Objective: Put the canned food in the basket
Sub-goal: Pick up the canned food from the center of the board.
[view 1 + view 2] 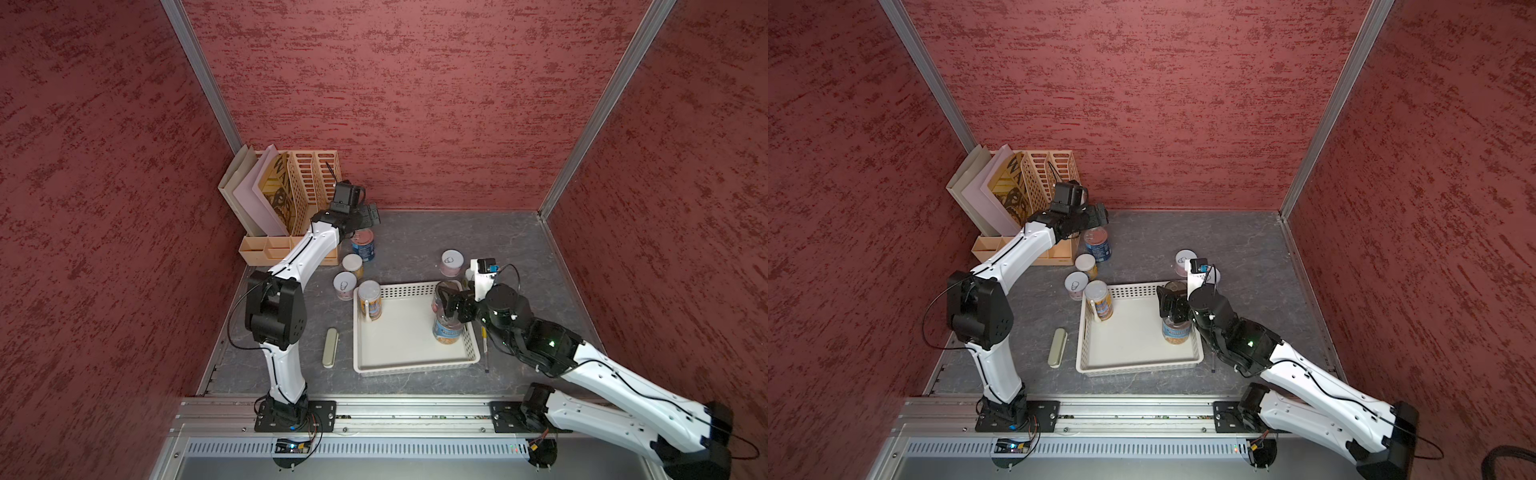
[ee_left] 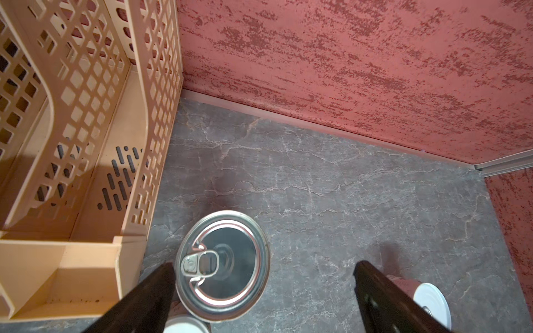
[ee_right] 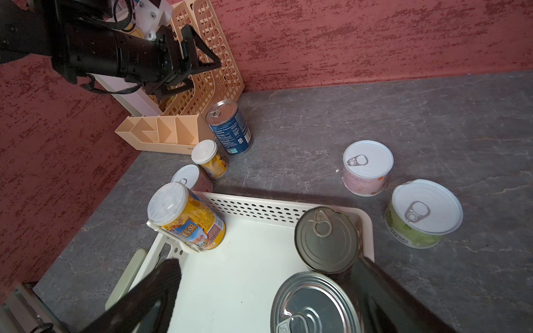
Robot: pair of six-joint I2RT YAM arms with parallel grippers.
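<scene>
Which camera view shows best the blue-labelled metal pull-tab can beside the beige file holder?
The right wrist view: the blue-labelled can shows whole, lid and label. The left wrist view gives only its lid from above. In both top views the left gripper partly hides it.

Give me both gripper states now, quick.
Left gripper: open, empty, over the blue-labelled can.
Right gripper: open, empty, over the basket.

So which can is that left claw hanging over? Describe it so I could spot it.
Start at the tall beige slotted file holder in the far corner. Just off its front tray stands a can with a dark blue label, under the open left gripper. Unlike the white-topped cans beside it, its top is bare metal with a pull tab.
</scene>
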